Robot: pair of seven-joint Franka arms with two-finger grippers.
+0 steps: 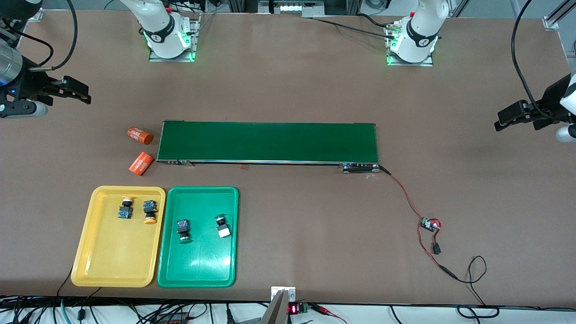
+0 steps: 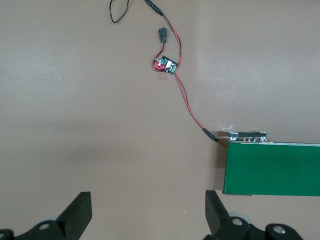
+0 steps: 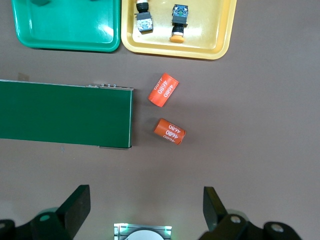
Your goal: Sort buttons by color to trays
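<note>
- Front view: two yellow-capped buttons point(image 1: 137, 209) lie in the yellow tray point(image 1: 90, 252) at lower left of the frame, two more buttons point(image 1: 202, 228) in the green tray point(image 1: 198, 270) beside it. The sorting looks done. The left end effector point(image 1: 506, 120) at the right edge and the right end effector point(image 1: 76, 92) at the left edge both wait wide and empty.
- Left wrist view: fingers point(image 2: 77, 215) spread over bare tabletop point(image 2: 75, 125), belt point(image 2: 272, 170) at lower right.
- Right wrist view: orange cylinders point(image 3: 166, 111) at centre, left outside the trays since they are not buttons.

Buttons point(image 1: 125, 207) in adjoining trays point(image 1: 92, 252)
</note>
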